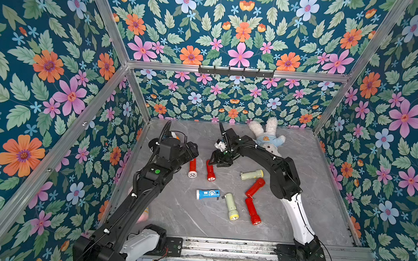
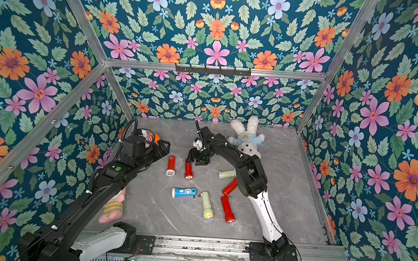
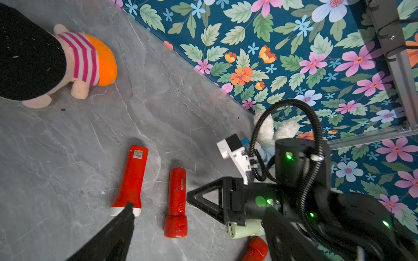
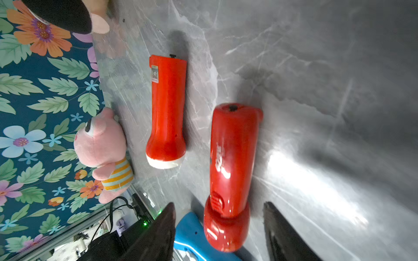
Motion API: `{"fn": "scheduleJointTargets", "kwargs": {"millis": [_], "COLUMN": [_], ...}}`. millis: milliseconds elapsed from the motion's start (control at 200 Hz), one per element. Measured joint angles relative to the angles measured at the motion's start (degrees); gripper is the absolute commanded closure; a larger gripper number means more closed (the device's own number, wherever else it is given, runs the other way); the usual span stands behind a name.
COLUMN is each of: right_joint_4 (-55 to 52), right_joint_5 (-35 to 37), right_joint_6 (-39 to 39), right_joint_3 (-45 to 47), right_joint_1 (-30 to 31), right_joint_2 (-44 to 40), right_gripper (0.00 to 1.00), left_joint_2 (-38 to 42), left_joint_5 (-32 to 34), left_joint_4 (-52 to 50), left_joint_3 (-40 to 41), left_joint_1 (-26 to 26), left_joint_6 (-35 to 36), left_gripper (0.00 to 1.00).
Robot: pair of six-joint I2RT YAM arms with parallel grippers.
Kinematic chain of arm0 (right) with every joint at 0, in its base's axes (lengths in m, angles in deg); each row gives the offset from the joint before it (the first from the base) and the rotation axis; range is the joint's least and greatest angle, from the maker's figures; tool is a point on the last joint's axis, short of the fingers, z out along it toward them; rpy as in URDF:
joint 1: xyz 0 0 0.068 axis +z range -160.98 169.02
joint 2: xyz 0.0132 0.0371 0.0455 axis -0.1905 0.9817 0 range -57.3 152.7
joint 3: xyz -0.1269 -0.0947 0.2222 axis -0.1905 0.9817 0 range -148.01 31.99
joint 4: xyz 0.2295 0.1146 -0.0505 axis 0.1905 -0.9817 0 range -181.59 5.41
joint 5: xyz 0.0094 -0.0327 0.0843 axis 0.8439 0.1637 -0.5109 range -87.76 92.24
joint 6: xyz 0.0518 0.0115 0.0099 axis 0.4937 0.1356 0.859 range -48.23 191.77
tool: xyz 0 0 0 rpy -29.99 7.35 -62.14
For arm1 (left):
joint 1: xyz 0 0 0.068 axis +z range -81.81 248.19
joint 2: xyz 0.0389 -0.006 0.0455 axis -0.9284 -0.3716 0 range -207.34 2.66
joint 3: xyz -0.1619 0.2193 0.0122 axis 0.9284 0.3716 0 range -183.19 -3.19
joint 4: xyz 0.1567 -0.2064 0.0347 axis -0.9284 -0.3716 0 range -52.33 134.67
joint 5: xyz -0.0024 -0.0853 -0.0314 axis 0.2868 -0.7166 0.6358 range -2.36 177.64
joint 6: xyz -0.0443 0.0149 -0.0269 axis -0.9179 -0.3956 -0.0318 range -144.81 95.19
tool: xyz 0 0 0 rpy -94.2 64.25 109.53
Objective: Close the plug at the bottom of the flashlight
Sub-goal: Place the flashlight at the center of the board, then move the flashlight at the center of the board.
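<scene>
We hover, released, over the glossy all-red plastic flashlight [image 4: 233, 158].

The flashlight lies flat on the grey marbled surface [image 1: 324, 194]. The right gripper [image 4: 219, 204] straddles its head end with both jaws clear of it. The tail shows no prongs sticking out, so we judge this plug closed. The left gripper [image 1: 191, 152] hangs nearby, spread wide and empty. We cannot tell whether the other flashlights need closing.

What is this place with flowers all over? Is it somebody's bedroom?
Probably a robot test booth, not a bedroom: two robot arms are bolted to a rail, an aluminium frame holds the flowered walls, and flashlights and plush toys lie on the table.
</scene>
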Motion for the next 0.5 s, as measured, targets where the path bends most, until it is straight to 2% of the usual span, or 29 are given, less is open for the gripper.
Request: {"fn": "scheduleJointTargets", "kwargs": {"millis": [130,320,500], "right_joint_4": [2.93,4.94,7.45], "right_joint_5": [2.34,3.45,2.47], "right_joint_6": [-0.94,-2.21,-2.16], "right_joint_3": [8.50,17.53,18.73], "right_joint_1": [-0.02,0.57,2.82], "right_joint_2": [-6.43,-10.01,-8.57], "right_gripper": [0.48,0.42,0.41], "left_joint_2": [-0.63,-1.11,-1.51], "left_joint_5": [1.60,2.86,2.84], "left_joint_4": [-0.66,-2.27,-2.38], "left_joint_3": [0.39,2.25,2.40], "left_joint_1": [0.02,0.13,0.20], "left_joint_6": [0.04,0.00,-0.20], "left_gripper": [0.10,0.09,0.08]}}
